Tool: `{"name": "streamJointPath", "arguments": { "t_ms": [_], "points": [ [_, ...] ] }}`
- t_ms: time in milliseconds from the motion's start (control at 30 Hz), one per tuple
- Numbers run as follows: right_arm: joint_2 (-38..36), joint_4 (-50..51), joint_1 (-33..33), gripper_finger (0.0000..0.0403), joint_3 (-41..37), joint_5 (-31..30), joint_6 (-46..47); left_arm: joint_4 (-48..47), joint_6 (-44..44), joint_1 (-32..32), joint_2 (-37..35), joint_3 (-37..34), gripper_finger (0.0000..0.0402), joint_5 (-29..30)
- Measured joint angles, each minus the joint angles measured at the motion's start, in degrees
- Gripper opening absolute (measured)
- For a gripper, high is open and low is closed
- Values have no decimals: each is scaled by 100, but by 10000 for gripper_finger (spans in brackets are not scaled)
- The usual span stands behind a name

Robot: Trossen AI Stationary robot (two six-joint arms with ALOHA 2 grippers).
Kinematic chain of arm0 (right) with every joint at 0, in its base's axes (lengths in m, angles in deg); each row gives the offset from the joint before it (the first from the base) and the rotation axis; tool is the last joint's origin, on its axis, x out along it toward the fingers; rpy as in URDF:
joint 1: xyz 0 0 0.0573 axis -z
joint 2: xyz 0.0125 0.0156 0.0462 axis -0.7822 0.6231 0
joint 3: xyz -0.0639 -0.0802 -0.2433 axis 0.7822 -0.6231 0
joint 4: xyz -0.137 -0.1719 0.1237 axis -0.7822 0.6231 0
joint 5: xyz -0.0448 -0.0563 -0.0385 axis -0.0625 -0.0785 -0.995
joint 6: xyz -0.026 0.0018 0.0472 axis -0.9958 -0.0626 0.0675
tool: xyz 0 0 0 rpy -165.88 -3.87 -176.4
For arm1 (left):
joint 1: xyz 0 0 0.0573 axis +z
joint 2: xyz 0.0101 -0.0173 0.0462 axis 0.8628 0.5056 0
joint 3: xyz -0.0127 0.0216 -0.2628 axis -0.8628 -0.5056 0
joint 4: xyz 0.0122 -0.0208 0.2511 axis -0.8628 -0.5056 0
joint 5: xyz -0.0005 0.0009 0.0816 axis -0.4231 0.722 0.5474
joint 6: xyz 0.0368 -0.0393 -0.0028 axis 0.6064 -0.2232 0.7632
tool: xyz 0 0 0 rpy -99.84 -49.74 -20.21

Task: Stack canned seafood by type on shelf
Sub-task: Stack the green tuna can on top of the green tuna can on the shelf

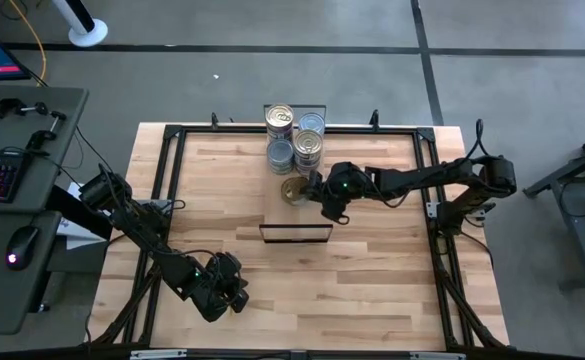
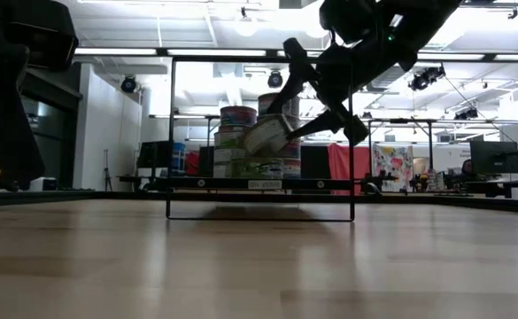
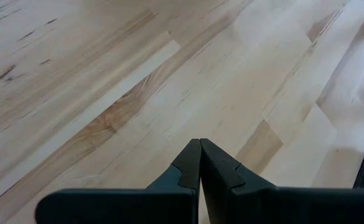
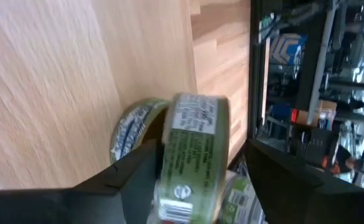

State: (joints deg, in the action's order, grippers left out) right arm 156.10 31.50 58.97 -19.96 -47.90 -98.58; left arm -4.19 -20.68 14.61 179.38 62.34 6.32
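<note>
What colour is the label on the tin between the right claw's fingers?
Green, with white print, on the tin at the right claw; the right wrist view shows it best.
</note>
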Motion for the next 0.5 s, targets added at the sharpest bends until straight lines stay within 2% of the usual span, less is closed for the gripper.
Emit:
{"name": "streamJointPath", "arguments": {
  "t_ms": [167,333,500],
  "points": [
    [0,-8,-2,233,0,202,17,0,-2,0,0,0,0,0],
    [-2,-43,125,235,0,3,39,-2,0,0,0,0,0,0],
    [-2,6,106,236,0,-501,122,-1,30,-6,0,0,0,-127]
  ]
}}
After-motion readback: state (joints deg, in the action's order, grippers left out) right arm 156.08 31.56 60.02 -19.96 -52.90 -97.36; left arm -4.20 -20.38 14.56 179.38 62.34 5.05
